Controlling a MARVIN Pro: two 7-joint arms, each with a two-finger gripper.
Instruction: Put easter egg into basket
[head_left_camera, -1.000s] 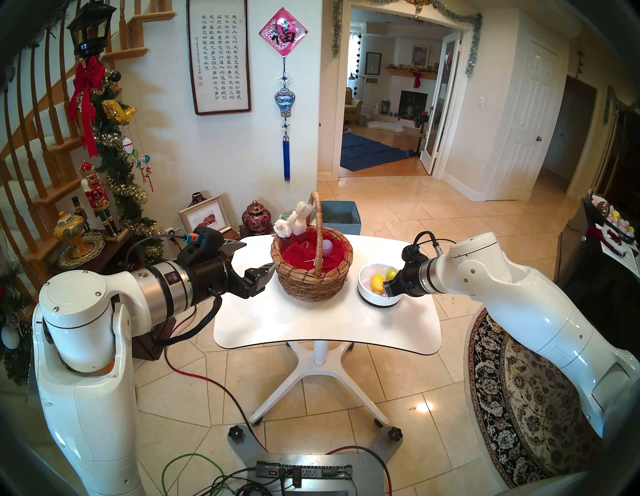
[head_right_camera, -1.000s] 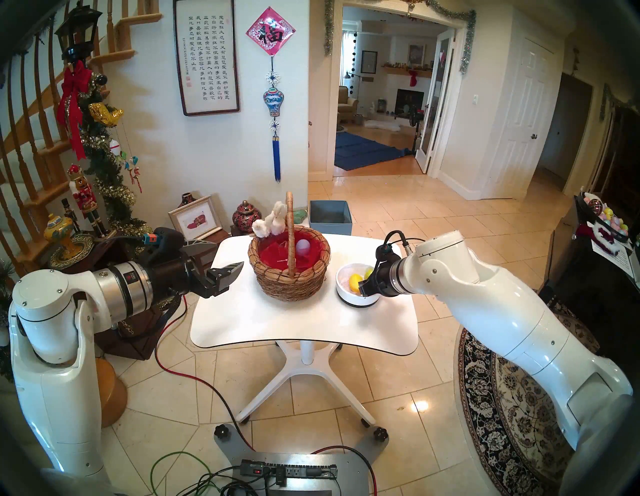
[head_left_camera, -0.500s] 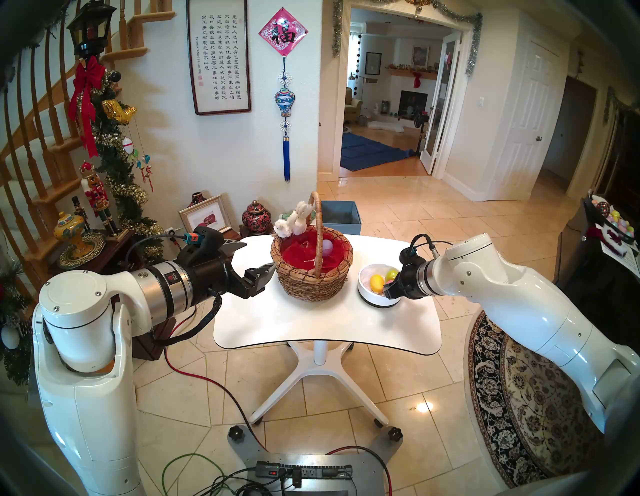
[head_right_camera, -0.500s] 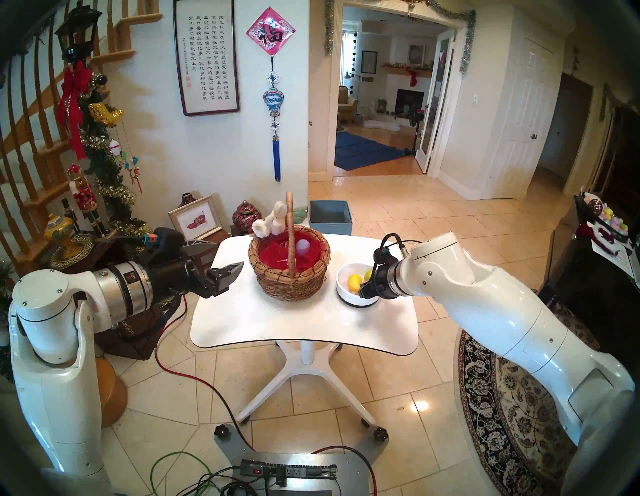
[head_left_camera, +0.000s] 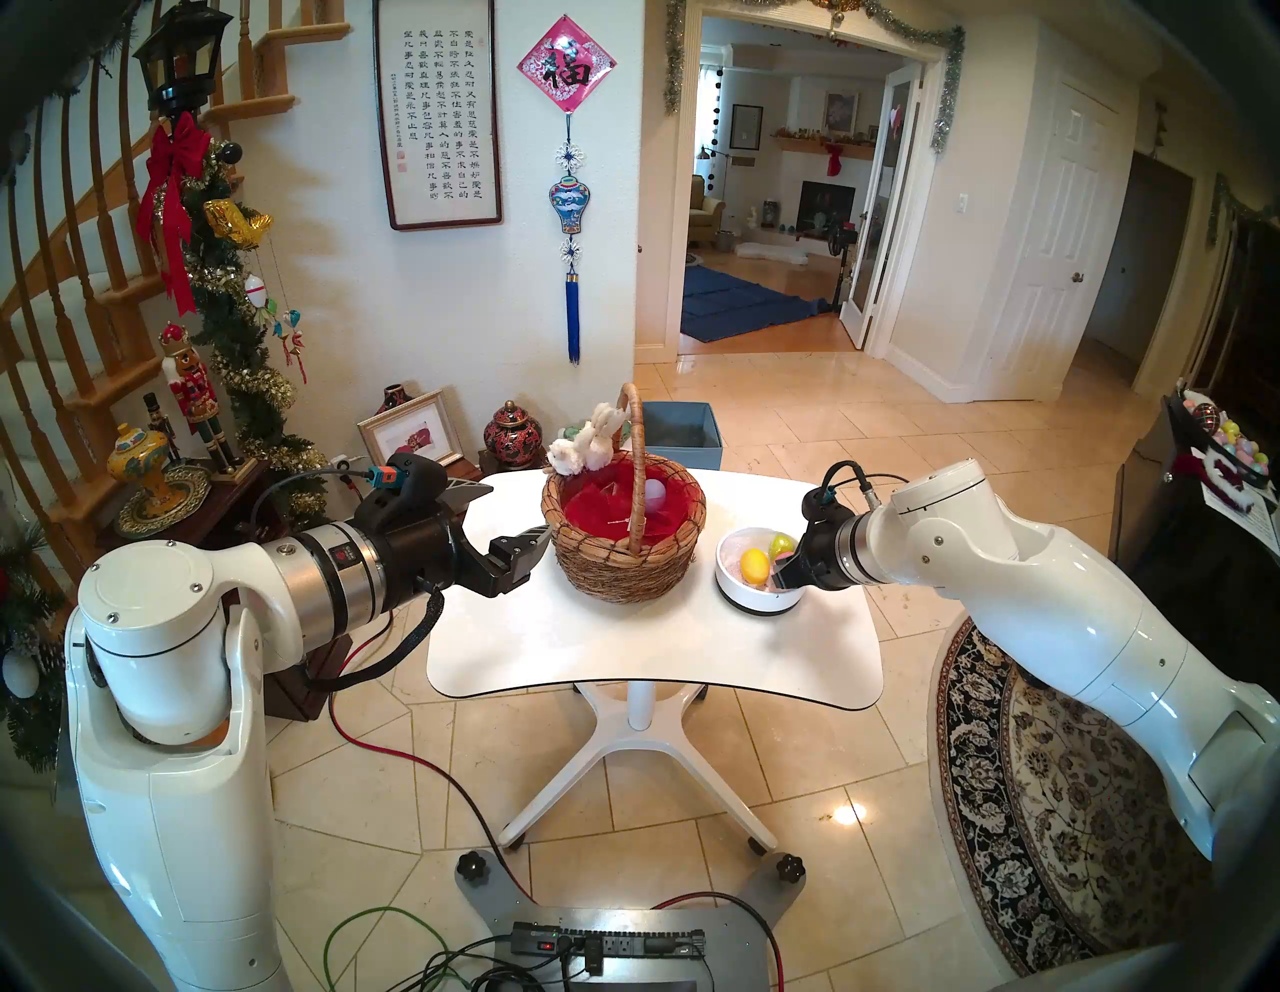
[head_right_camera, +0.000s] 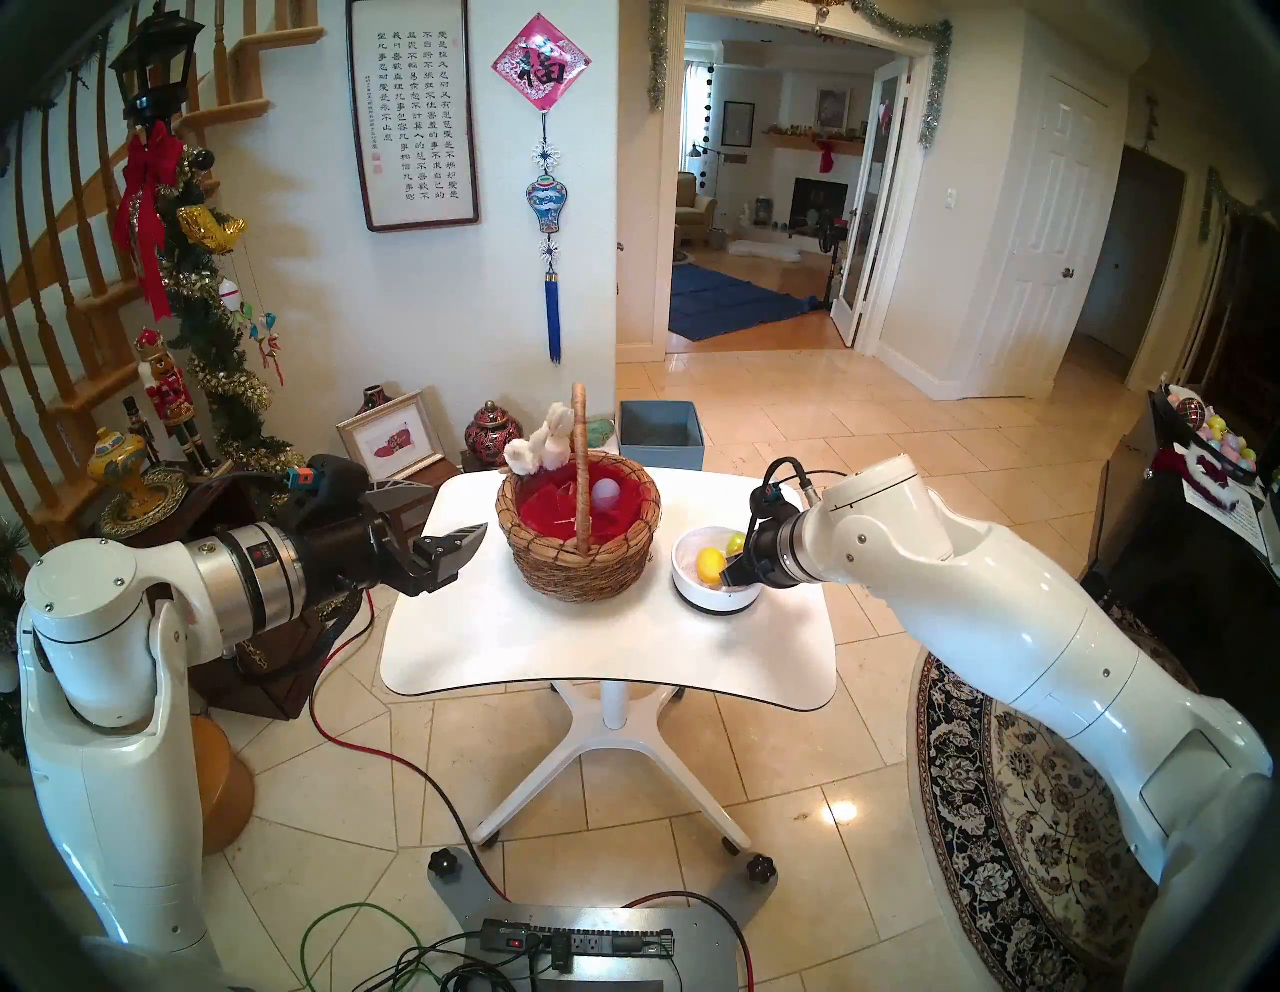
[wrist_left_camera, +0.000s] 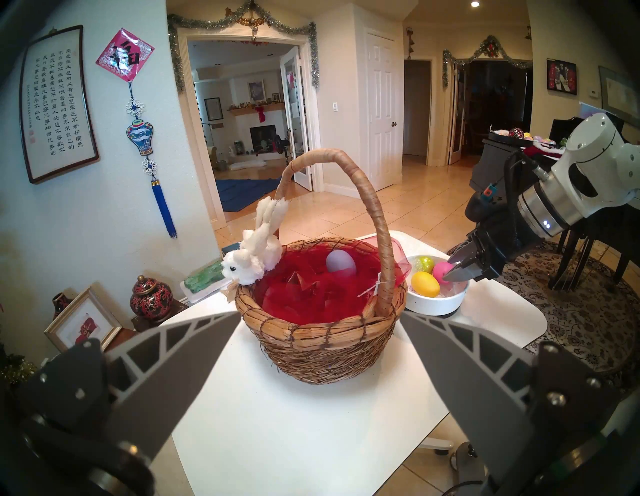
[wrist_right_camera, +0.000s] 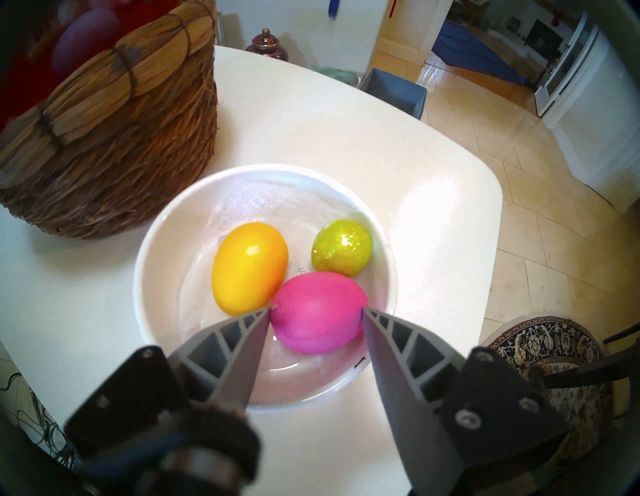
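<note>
The brown wicker basket (head_left_camera: 627, 554) (wrist_left_camera: 322, 346), with red lining and a white plush bunny (head_left_camera: 585, 447) on its rim, stands on the white table (head_left_camera: 623, 658) and holds a lavender egg (wrist_left_camera: 340, 266). To its right, a white bowl (wrist_right_camera: 166, 242) holds a yellow egg (wrist_right_camera: 249, 268), a glittery green egg (wrist_right_camera: 341, 247) and a pink egg (wrist_right_camera: 318, 311). My right gripper (wrist_right_camera: 316, 309) reaches into the bowl, its fingertips pressed against both sides of the pink egg. My left gripper (head_left_camera: 509, 516) hangs open just left of the basket, holding nothing.
A blue square box (head_left_camera: 682, 429) stands on the floor behind the table. Vases, a framed picture and nutcrackers crowd a low stand at the left. A patterned rug (head_left_camera: 1053, 796) lies under my right arm. Cables and a power strip lie near my base.
The right gripper's jaws have narrowed onto the pink egg in the bowl, and the right arm has shifted slightly. The left arm, basket and other eggs have stayed put.
</note>
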